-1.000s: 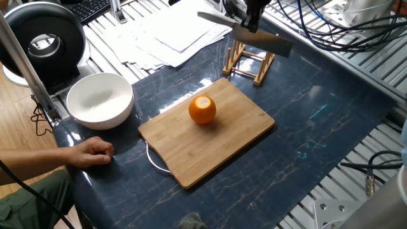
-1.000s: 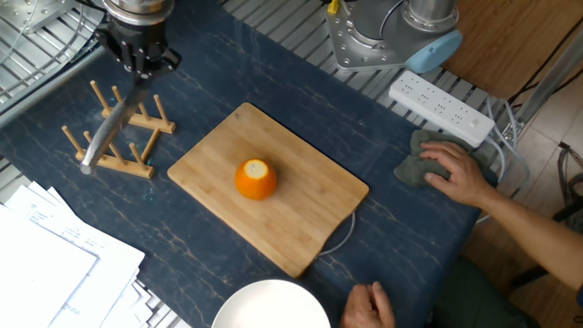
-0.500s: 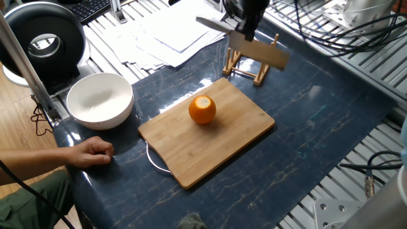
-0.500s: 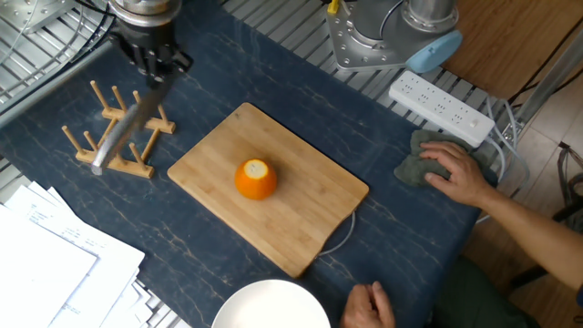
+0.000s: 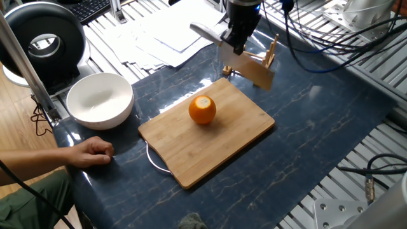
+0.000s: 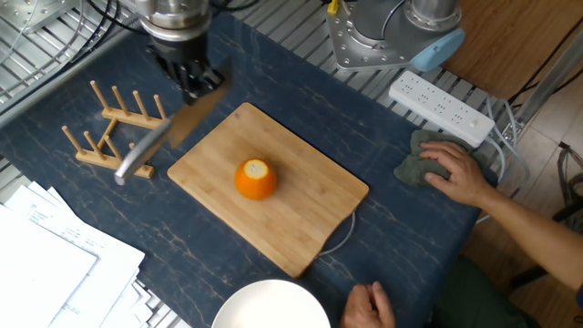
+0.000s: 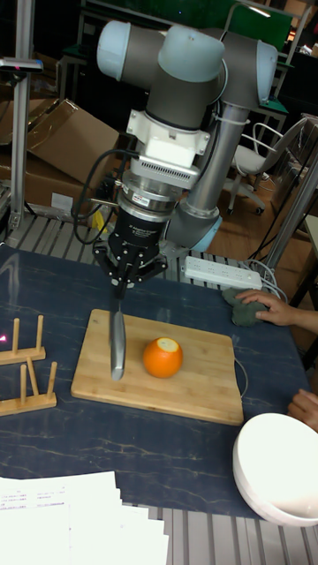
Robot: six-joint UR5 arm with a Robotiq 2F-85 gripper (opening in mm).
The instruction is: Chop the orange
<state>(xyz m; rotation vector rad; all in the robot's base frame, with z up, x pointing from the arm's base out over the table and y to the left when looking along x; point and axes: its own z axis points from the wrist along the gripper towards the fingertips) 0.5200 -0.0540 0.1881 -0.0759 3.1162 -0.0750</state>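
The orange point(image 5: 203, 109) point(image 6: 256, 179) point(image 7: 163, 357) sits whole, pale cut top up, near the middle of a bamboo cutting board point(image 5: 191, 156) point(image 6: 305, 219). My gripper point(image 6: 194, 80) point(image 7: 124, 279) point(image 5: 232, 41) is shut on a knife point(image 6: 164, 138) point(image 7: 116, 340). The knife hangs in the air with its blade point(image 5: 247, 69) over the board's edge nearest the wooden rack. It is beside the orange and does not touch it.
A wooden peg rack point(image 6: 107, 132) stands just off the board. A white bowl point(image 5: 100, 100) sits at the opposite end. A person's fist point(image 5: 92, 152) rests by the bowl, the other hand point(image 6: 453, 171) on a grey cloth. Papers point(image 6: 46, 264) and a power strip point(image 6: 442, 100) lie at the edges.
The gripper has carried the knife from above the peg rack toward the board and lower, closer to the orange. The orange and the hands have not moved.
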